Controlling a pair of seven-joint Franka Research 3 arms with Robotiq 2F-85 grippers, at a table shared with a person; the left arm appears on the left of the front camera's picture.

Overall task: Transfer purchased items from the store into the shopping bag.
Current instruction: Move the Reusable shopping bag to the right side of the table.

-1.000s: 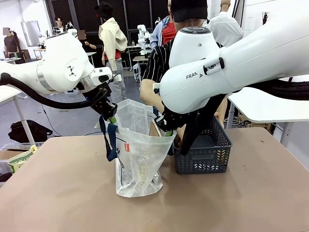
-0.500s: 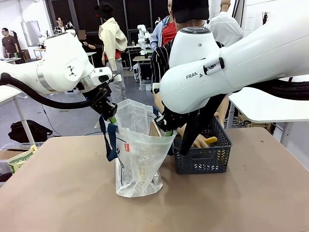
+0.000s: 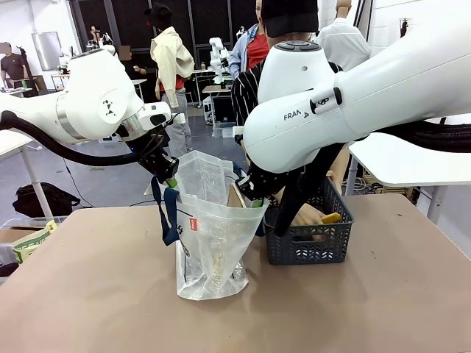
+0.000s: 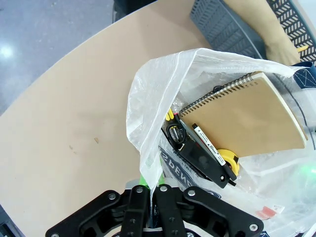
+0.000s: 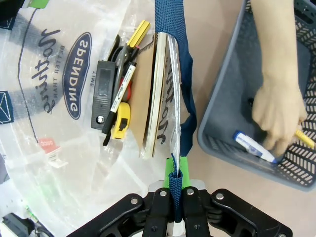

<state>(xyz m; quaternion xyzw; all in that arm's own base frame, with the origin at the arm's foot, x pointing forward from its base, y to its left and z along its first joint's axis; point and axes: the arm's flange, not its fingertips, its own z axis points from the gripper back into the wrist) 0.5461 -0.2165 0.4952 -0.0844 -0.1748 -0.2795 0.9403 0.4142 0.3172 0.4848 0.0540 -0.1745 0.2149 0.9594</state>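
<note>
1. A translucent white plastic shopping bag (image 3: 213, 250) with navy strap handles and a navy oval logo stands upright on the brown surface (image 3: 88, 294), its mouth pulled wide.
2. Inside the bag are a tan spiral-bound notebook (image 4: 252, 116) on edge, a black oblong tool (image 4: 200, 159), a white marker pen (image 4: 208, 146) lying on that tool, and a small yellow rounded item (image 4: 229, 161).
3. The left gripper (image 3: 168, 179) is at the bag's left rim, with its fingers together and clamped on the plastic edge. A navy strap hangs down below it.
4. The right gripper (image 5: 177, 183) is at the bag's right rim, with its fingers pinched tight on the other navy strap.
5. Just beside the bag on its right sits the dark grey plastic basket (image 3: 309, 248) with lattice-mesh sides.
6. Beyond the bag, a person's hand (image 5: 276, 111) reaches down into the basket over a white pen with a blue cap (image 5: 254, 147). A thin yellow item (image 3: 331, 218) lies right beside the hand.
</note>
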